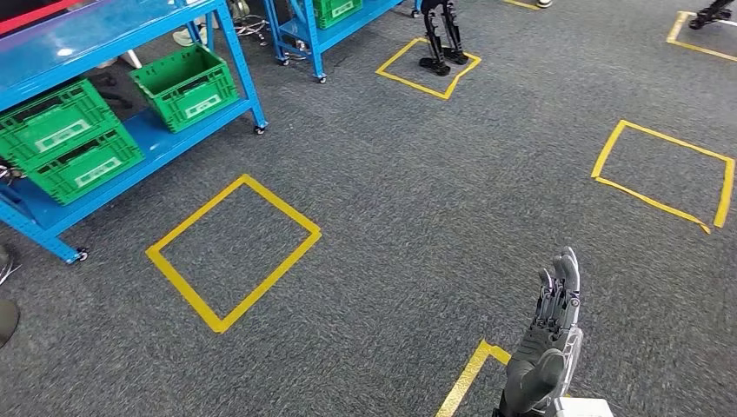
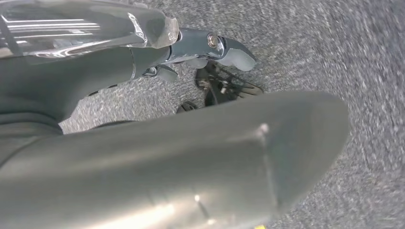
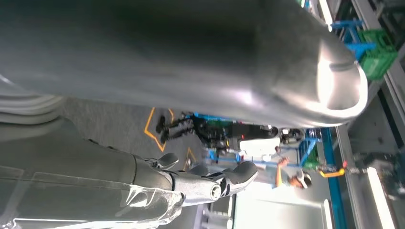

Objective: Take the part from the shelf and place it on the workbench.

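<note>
A blue shelf on castors stands at the far left, and its lower level holds three green crates. I cannot make out a part in them from here. My right hand is raised over the carpet at the lower right, fingers straight and together, with nothing in it. In the right wrist view its fingers stretch out empty. My left hand hangs above the grey carpet with its fingers extended and holds nothing.
Yellow tape squares mark the grey carpet, one in front of the shelf and another at the right. A second blue shelf and another robot's dark legs stand at the back. A shoe shows at the left edge.
</note>
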Tool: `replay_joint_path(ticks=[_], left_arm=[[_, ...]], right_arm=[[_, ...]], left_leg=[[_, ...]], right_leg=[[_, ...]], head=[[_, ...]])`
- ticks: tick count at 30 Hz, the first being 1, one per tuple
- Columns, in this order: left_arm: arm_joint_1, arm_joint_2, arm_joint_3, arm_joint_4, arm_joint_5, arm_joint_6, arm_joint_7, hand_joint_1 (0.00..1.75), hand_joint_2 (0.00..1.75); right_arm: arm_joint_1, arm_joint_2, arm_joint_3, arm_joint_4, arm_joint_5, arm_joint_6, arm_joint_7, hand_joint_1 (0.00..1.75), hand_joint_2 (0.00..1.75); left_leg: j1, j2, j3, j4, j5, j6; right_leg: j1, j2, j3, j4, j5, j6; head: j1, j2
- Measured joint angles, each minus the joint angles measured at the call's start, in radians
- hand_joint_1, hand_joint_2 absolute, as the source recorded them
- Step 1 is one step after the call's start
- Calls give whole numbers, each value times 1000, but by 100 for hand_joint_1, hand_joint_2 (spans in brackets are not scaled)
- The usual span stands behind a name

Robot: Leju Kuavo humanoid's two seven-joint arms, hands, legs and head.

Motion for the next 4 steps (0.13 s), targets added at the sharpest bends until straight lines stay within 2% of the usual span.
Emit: replay_joint_path(ticks=[1, 2, 4], left_arm=[[0, 0, 1, 0, 0, 0, 0, 0, 0], [1, 0, 3, 0, 1, -1, 0, 0, 0], [2, 0, 5, 0, 2, -4, -1, 0, 0]], right_arm=[[0, 0, -1, 0, 0, -1, 0, 0, 0], [0, 0, -2, 0, 0, -2, 0, 0, 0], [0, 1, -4, 0, 0, -3, 0, 0, 0]], left_leg=[[0, 4, -22, 46, -13, 0], [0, 5, -26, 55, -6, 0], [0, 11, 5, -2, 34, 3]], right_leg=[[1, -15, -1, 0, -1, -1], [1, -28, 0, 0, -1, -1], [2, -48, 2, 0, -3, -1]], head=[[0, 0], [0, 0], [-1, 0]])
